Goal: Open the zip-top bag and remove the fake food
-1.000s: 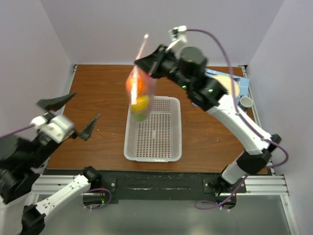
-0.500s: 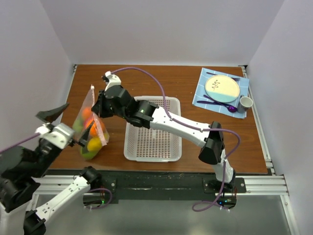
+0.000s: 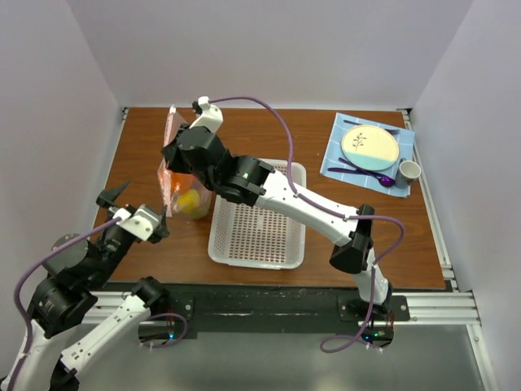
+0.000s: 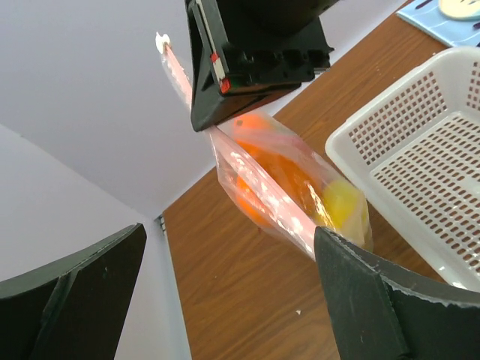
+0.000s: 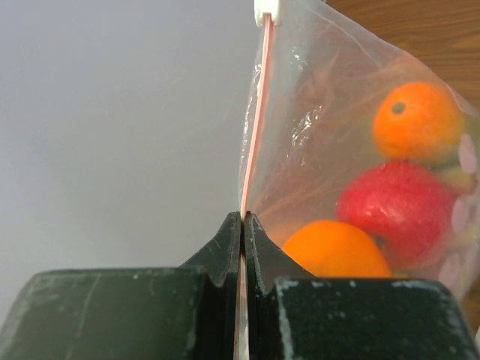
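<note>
My right gripper [image 3: 171,156] is shut on the pink zip strip [image 5: 251,142] of the clear zip-top bag [image 3: 181,186] and holds it hanging over the table, left of the white basket. The bag holds fake food: two oranges [image 5: 416,120], a red apple [image 5: 397,206] and a yellow piece [image 4: 343,206]. The white zip slider [image 5: 268,9] sits at the strip's far end. My left gripper [image 3: 134,213] is open and empty, just near-left of the bag; in the left wrist view [image 4: 232,300] its right finger [image 4: 375,300] overlaps the bag's [image 4: 292,195] lower edge.
A white perforated basket [image 3: 273,257] stands mid-table, right of the bag. A cream-and-blue plate [image 3: 370,145] on a blue cloth, a purple spoon [image 3: 370,173] and a small cup [image 3: 408,170] are at the far right. The wall is close on the left.
My right arm swung the bag from above the basket to the left side, then moved it slightly toward the back. My left gripper dropped lower and closer to the bag.
</note>
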Available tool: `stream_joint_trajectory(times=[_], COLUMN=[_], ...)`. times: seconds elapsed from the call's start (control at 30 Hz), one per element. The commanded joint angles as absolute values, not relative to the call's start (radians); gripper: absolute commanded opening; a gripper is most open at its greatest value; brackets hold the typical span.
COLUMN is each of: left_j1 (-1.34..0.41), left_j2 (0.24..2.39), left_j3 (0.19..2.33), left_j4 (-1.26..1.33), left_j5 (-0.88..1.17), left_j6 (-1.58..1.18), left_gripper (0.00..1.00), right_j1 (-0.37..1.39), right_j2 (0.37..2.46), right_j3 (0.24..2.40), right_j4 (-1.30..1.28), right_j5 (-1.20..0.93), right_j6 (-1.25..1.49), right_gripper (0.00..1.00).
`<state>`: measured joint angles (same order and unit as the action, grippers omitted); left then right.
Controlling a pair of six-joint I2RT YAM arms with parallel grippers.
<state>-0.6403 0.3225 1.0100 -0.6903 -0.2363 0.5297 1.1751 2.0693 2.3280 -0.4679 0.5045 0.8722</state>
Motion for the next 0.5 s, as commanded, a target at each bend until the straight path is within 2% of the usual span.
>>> stream_joint_trajectory(times=[0.0, 0.47], left_j1=[-0.63, -0.632], left_j2=[0.363, 0.399], left_j3=[0.979, 0.812], left_j4=[-0.528, -0.414], left_j5=[-0.253, -0.316], left_j6=[0.528, 0.44], left_gripper=[1.0, 1.0], right_j1=[1.203, 1.227], right_j2=[2.034, 2.016], right_j3=[2.284, 2.223], right_j4=[-0.407, -0.374], right_j5=[0.546, 0.532], right_j6=[0.949, 0.979], right_gripper=[0.0, 0.0])
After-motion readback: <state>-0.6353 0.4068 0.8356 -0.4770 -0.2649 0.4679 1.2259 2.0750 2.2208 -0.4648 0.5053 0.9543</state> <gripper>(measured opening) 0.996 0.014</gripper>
